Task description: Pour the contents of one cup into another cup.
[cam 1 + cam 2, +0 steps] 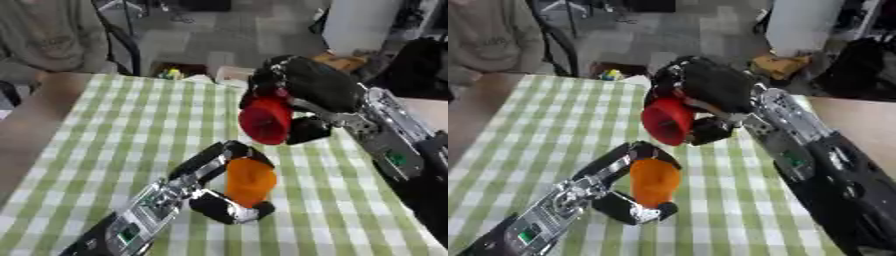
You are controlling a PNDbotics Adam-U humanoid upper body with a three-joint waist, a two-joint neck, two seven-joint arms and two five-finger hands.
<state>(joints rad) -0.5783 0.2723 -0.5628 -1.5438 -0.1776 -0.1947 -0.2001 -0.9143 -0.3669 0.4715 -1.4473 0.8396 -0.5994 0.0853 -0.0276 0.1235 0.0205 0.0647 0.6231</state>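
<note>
On a table covered in green-and-white checked cloth (105, 130): two plastic cups, both held. Low in the middle, a bright orange plastic cup (249, 181), upright on or just above the cloth (contact with the cloth cannot be made out), wrapped by the black-and-silver left hand (223, 200), fingers curled round its far side at the rim and thumb curving under its near side. Left forearm running in from the lower left corner, silver with a small green patch. Above and slightly right of it, a red plastic cup (265, 121), tipped on its side with the round open mouth turned toward the camera and downward, hanging directly over the orange cup but apart from it. Gripped from behind and the right by the right hand (302, 97), black fingers curled round the cup's body. Right arm slanting in from the right edge. Contents of either cup not discernible. Beyond the far table edge, a small yellow-green object (172, 74) on the floor.
</note>
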